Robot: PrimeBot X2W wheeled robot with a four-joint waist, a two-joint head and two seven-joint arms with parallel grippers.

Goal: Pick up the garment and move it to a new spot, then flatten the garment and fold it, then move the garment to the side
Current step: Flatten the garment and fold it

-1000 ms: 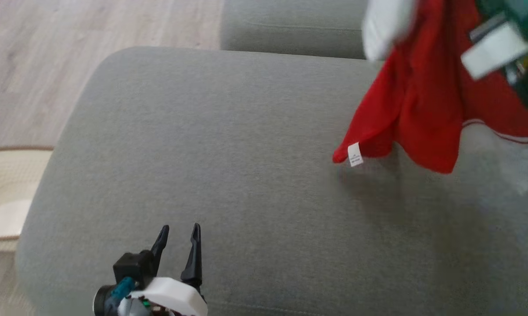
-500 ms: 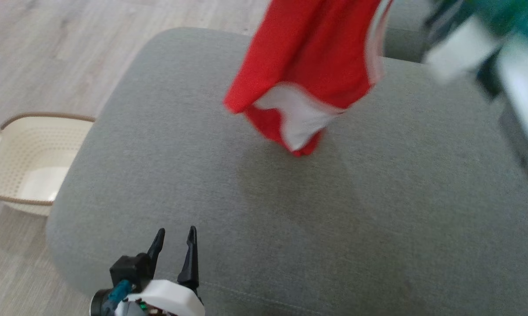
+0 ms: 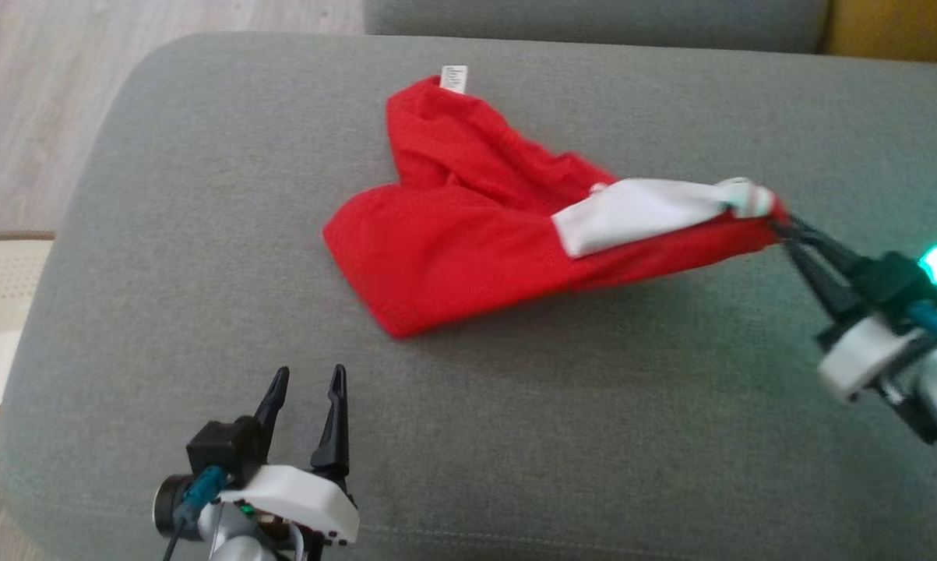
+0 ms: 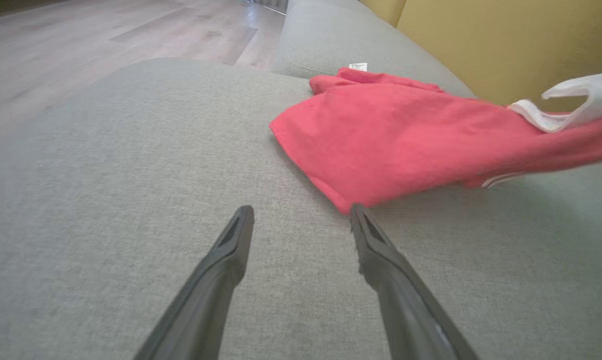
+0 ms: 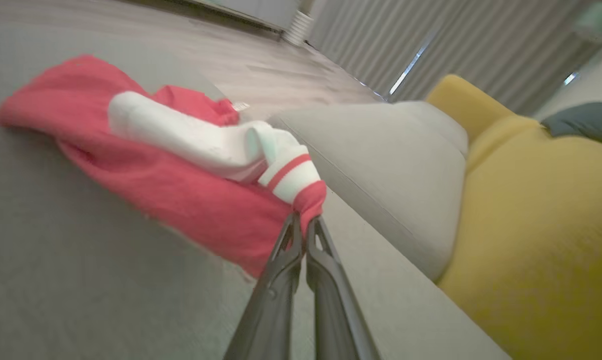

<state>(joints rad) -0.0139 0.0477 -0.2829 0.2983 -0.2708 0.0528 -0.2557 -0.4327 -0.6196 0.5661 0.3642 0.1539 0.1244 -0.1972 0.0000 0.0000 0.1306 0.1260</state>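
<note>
**Red garment is down on the seat, but not flat yet**

The red garment (image 3: 468,249) lies in a crumpled heap on the grey seat (image 3: 593,436). It is about in the middle, a bit nearer the far edge than the near one. Its small white label (image 3: 453,78) sticks out at the end closest to the far edge. A white part (image 3: 639,210) of the cloth, with a red stripe on its cuff, reaches out toward the right edge. That end is lifted off the seat. The right gripper (image 3: 780,226) has its two fingers pinched tight on it, and the cloth is pulled into a long point there.

The left gripper (image 3: 306,378) is low over the seat by the near edge, toward the left corner. Its fingers are spread apart with nothing between them. It is near the garment's closest corner but not touching it.

Past the left edge, a pale basket (image 3: 1,296) sits on the floor.

I think the first job is almost done. The garment looks to be in its spot, but the right gripper has not let go. Everything else is left to do. The cloth is bunched up and doubled over, so it needs to be spread flat, then folded, then moved to the side.
</note>
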